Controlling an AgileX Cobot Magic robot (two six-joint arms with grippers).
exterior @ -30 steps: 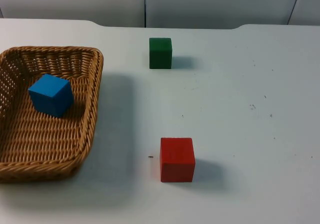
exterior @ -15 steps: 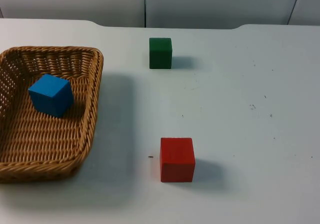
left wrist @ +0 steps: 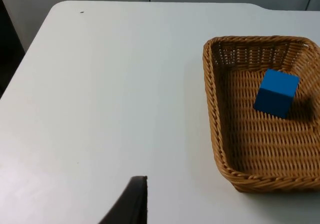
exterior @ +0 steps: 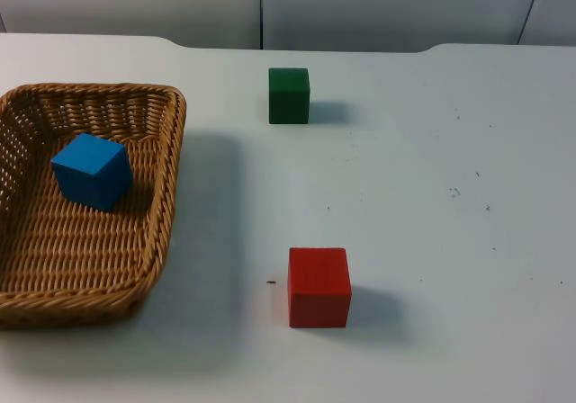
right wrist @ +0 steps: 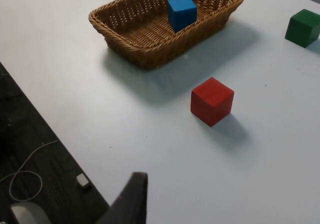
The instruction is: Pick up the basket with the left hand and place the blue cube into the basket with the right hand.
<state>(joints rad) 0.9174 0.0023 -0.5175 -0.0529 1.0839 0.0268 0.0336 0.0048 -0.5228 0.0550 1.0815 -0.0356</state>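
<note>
Left gripper and right gripper above white table, apart from everything; finger spread not discernible. Red cube nearest. Blue cube inside wicker basket. Green cube beyond, before grey partition.

- A white tabletop is bounded at the far edge by a grey partition wall.
- A dark floor is seen beside the tabletop.

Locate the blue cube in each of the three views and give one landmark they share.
Top view: blue cube at the left, inside the wicker basket.
Left wrist view: blue cube inside the basket.
Right wrist view: blue cube inside the basket.
Shared landmark: the basket.
</note>
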